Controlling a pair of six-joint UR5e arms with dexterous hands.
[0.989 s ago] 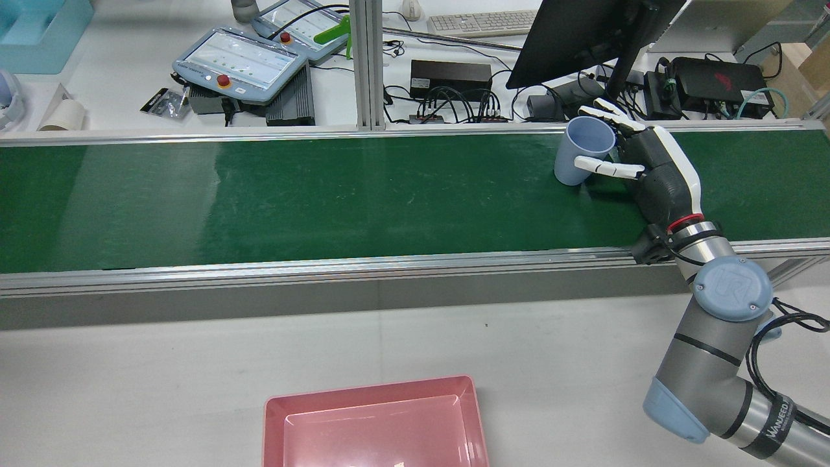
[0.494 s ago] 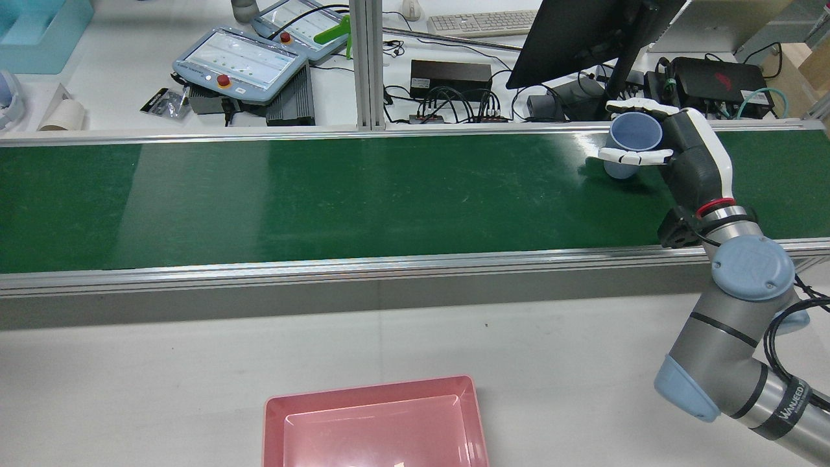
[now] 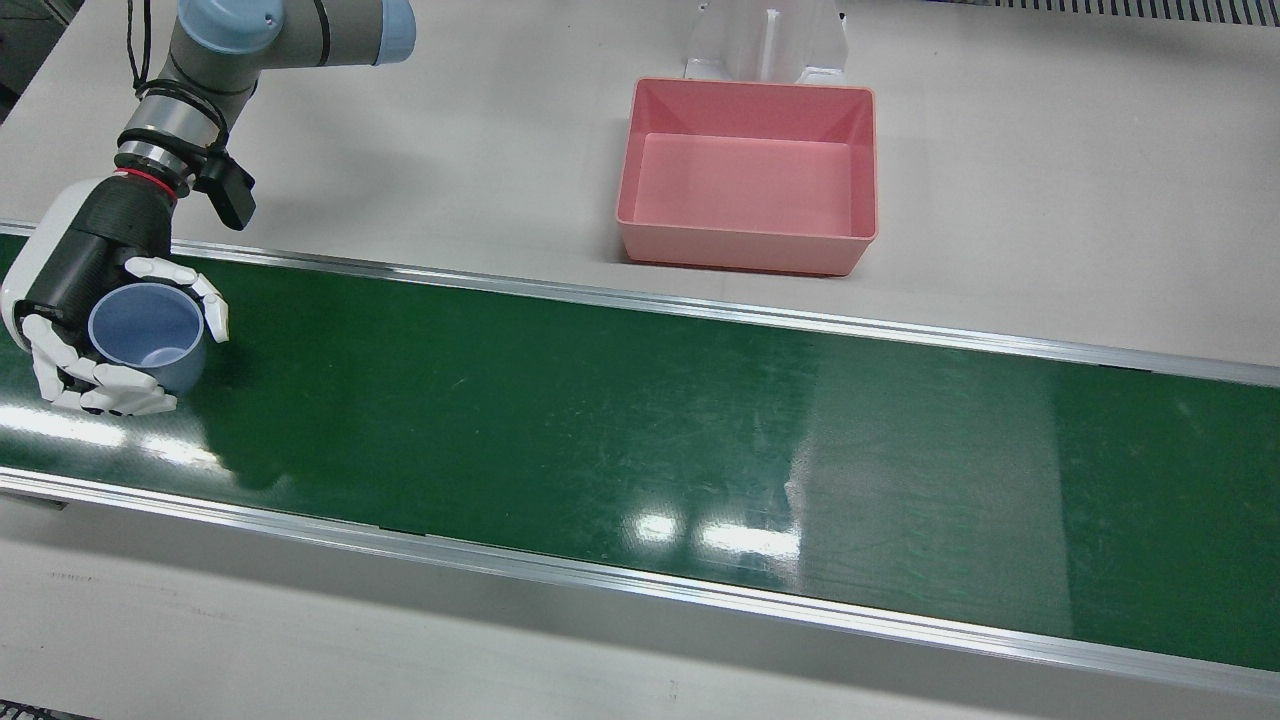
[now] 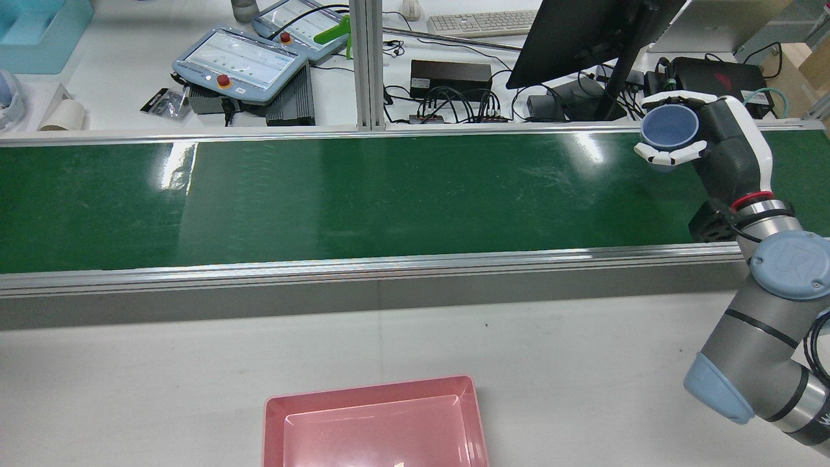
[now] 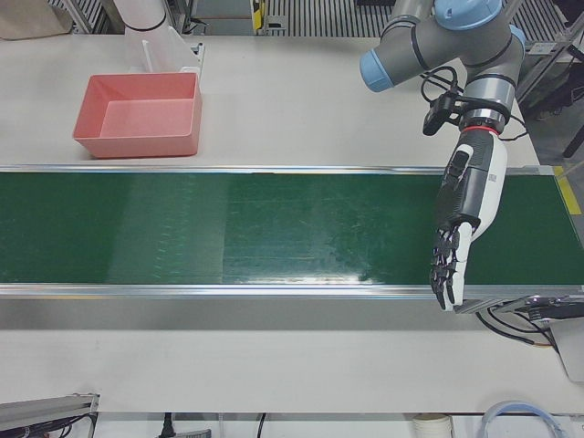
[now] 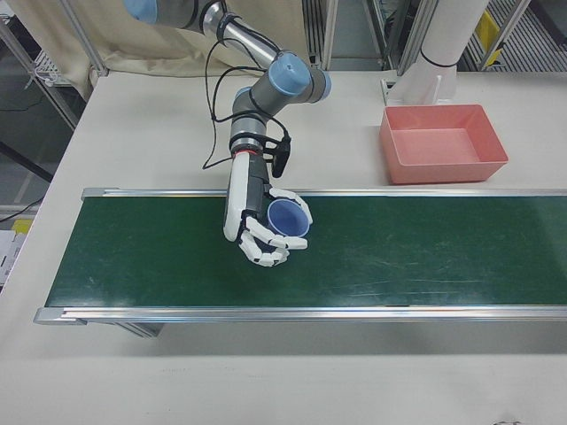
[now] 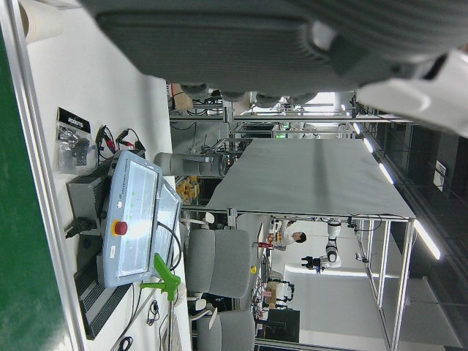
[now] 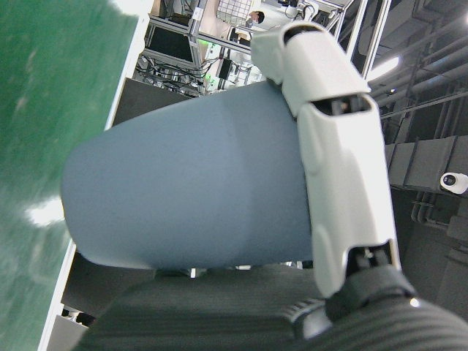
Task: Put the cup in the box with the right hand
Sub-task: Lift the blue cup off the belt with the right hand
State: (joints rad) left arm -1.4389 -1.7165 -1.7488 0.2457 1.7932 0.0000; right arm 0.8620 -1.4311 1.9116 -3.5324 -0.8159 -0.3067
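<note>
Front view: right hand (image 3: 85, 320) wrapped around the blue cup (image 3: 148, 337), fingers (image 3: 120, 400) curled about its wall, mouth facing up, above the green belt (image 3: 640, 440) by the worktop's left end as shown. Pink box (image 3: 748, 172) standing empty on the pale worktop (image 3: 1050, 200) near its far edge, well apart from the cup.

Rear view: right hand (image 4: 710, 139) clasping the cup (image 4: 669, 126) over the belt's (image 4: 389, 194) far edge, toward the right end. Box (image 4: 376, 425) at the near edge, roughly centred, cut off by the bottom of the view.

Left-front view: left hand (image 5: 461, 233) stretched out above the belt (image 5: 228, 228) near its right end as shown, fingers (image 5: 447, 274) spread and straight, holding nothing. Box (image 5: 139, 114) toward the far left corner.

Right-front view: right hand (image 6: 257, 221) gripping the upright cup (image 6: 288, 220) over the belt (image 6: 399, 252), left of centre. Box (image 6: 443, 142) off by the far right corner.

Left hand view: the dark underside of the hand along the top, part of a white finger at the upper right.

Right hand view: cup (image 8: 190, 183) filling the view, pressed by a white finger (image 8: 336, 146) along its side.
</note>
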